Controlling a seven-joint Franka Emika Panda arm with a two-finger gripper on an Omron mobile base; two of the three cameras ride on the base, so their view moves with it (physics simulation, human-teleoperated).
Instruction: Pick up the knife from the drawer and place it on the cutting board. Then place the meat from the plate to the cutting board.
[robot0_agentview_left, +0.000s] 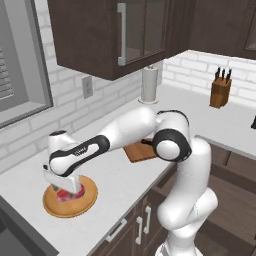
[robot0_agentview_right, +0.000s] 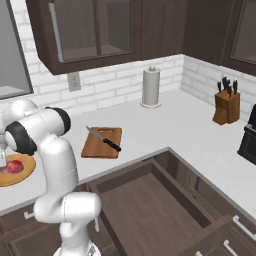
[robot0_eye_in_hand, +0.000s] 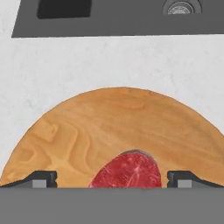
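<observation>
Meat (robot0_eye_in_hand: 127, 170), a small marbled red oval, lies on the round pale wooden plate (robot0_eye_in_hand: 87, 131) on the white worktop (robot0_agentview_left: 120, 185), between the wide-open fingers (robot0_eye_in_hand: 43, 179) of the gripper (robot0_eye_in_hand: 112, 180) poised just above it. Soft and slick, it could slip if they close too high. The knife (robot0_agentview_right: 104, 139) already rests on the brown board (robot0_agentview_right: 92, 145).

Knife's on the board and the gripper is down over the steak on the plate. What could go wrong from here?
1. The open gripper straddles the meat, which is small and low; the fingertips may scrape the plate or pinch only an edge, so it slips.
2. The knife lies diagonally across the cutting board, leaving limited bare board; the meat could land on the blade or nudge it.
</observation>
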